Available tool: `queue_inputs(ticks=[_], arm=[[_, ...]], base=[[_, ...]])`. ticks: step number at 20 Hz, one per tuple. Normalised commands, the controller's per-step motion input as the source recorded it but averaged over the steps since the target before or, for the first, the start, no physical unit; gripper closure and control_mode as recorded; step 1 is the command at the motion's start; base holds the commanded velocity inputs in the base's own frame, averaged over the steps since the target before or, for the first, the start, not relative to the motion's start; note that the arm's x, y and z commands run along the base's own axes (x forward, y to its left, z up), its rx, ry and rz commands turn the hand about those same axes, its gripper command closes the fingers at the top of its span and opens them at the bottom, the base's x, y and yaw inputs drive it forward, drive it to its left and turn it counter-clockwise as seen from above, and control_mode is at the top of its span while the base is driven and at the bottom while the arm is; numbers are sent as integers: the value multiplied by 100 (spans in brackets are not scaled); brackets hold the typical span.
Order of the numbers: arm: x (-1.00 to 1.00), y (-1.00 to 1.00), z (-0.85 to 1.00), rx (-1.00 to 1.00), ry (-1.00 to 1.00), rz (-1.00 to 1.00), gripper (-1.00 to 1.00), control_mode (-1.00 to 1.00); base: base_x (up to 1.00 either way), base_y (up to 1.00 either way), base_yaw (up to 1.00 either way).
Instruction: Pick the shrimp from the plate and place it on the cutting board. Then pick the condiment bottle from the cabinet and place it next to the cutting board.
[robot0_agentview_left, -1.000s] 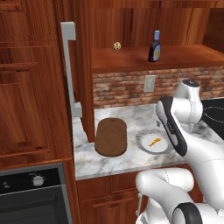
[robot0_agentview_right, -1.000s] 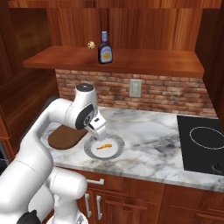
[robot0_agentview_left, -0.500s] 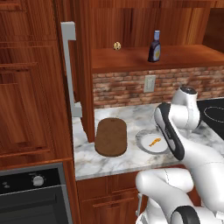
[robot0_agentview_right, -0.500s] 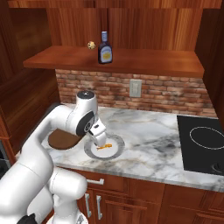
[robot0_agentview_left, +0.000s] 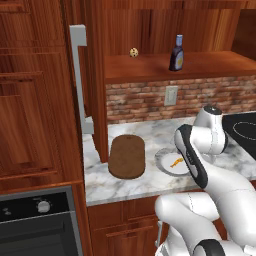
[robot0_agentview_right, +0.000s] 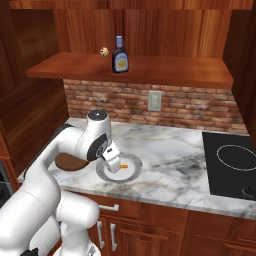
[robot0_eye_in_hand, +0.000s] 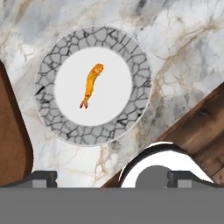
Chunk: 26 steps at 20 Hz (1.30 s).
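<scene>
Hand (robot0_agentview_right: 116, 168) released, jaws wide, hanging above plate (robot0_eye_in_hand: 131, 122). Shrimp (robot0_eye_in_hand: 91, 85) lies on plate centre, cutting board (robot0_agentview_left: 127, 156) just beside it.

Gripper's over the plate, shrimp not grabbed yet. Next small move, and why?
Probably lower the gripper straight toward the shrimp, shifting a little to centre it between the fingers. The jaws are open and empty, and in the hand view the shrimp lies alone on the white centre of the plate, ahead of the fingertips rather than between them. The cutting board beside the plate waits bare.
</scene>
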Motion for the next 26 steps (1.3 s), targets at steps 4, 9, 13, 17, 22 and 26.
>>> queue_inputs(ticks=[4,9,13,17,22,26], arm=[[12,0,-12,1,-1,-2,-100,-100],[13,0,-18,1,-1,-3,-100,-100],[10,-3,-21,0,0,-3,-100,-100],[9,-7,-18,0,0,-3,-100,-100],[13,-7,-13,0,0,-2,-100,-100],[17,-7,-8,0,0,-3,-100,-100]], base=[[0,0,0],[0,0,0],[0,0,0],[0,0,0],[0,0,0],[0,0,0]])
